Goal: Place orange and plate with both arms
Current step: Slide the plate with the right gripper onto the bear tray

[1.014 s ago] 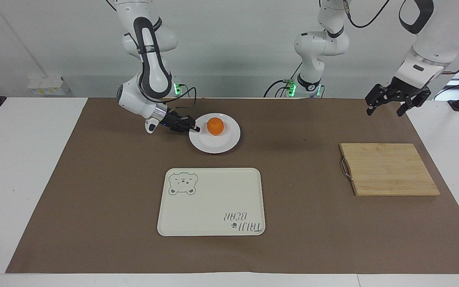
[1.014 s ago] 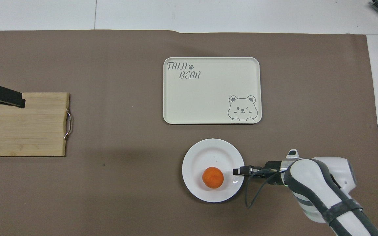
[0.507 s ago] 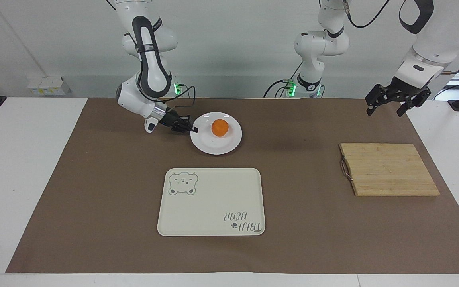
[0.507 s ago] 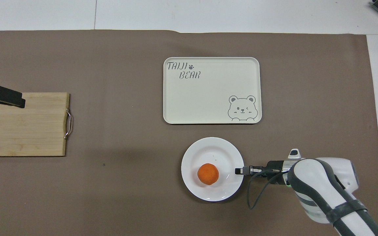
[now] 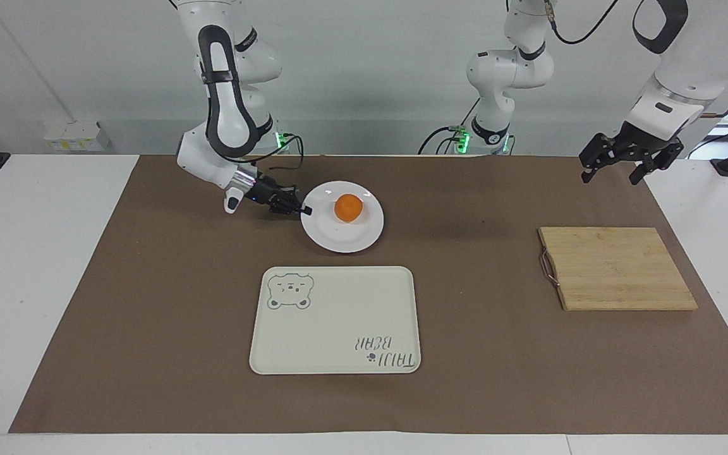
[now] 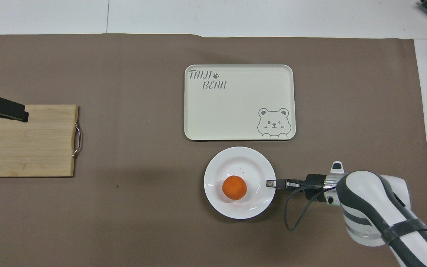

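Observation:
The white plate [image 5: 345,235] [image 6: 250,163] lies between the robots and the cream tray, with the orange [image 5: 348,208] [image 6: 234,187] on it. My right gripper [image 5: 304,210] [image 6: 271,183] is shut on the plate's rim at the edge toward the right arm's end and holds it low over the table. I cannot tell whether the plate touches the table. My left gripper [image 5: 612,172] [image 6: 13,113] is open and empty, up in the air over the wooden board's edge, and waits.
The cream bear tray [image 5: 335,320] [image 6: 239,102] lies at the table's middle, just farther from the robots than the plate. A wooden cutting board [image 5: 617,268] [image 6: 26,140] with a metal handle lies toward the left arm's end. Brown paper covers the table.
My right gripper has carried the plate away from the robots, toward the tray. The orange has shifted a little on the plate. The left arm has not moved.

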Controlling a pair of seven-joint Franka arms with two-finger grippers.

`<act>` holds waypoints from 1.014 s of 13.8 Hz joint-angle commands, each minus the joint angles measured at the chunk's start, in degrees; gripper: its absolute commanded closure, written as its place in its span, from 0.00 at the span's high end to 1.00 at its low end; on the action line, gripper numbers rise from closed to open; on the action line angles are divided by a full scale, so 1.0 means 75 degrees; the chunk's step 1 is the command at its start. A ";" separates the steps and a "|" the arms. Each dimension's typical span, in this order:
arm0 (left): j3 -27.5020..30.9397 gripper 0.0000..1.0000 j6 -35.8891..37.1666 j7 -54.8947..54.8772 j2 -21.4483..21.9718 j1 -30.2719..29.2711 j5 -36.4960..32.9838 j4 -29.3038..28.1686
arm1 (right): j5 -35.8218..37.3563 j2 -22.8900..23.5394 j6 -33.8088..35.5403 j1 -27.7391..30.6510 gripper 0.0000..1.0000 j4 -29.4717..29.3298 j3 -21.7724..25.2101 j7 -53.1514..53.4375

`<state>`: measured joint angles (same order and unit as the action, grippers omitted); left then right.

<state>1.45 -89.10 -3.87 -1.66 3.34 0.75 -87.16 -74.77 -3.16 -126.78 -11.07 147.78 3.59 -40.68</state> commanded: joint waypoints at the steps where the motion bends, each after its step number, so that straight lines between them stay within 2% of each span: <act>1: -0.0030 1.00 0.0090 0.0071 0.0092 -0.0023 -0.0147 -0.0050 | -0.0494 0.0303 0.0450 0.0234 0.00 -0.0507 -0.0021 -0.0330; 5: -0.0030 1.00 0.0079 0.0071 0.0092 -0.0023 -0.0147 -0.0050 | -0.0811 0.0876 0.0580 0.0363 0.00 -0.1466 -0.0009 -0.0237; 9: -0.0030 1.00 0.0079 0.0071 0.0092 -0.0023 -0.0147 -0.0050 | -0.0707 0.1544 0.0475 0.0410 0.00 -0.2580 0.0014 0.0395; 14: -0.0030 1.00 0.0079 0.0071 0.0092 -0.0023 -0.0147 -0.0050 | -0.0647 0.2716 0.0533 0.0656 0.00 -0.4314 0.0014 0.0876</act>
<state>1.45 -89.10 -3.87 -1.66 3.34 0.75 -87.16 -78.97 13.15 -124.41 -7.50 121.45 3.89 -35.80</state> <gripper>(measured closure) 0.000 0.952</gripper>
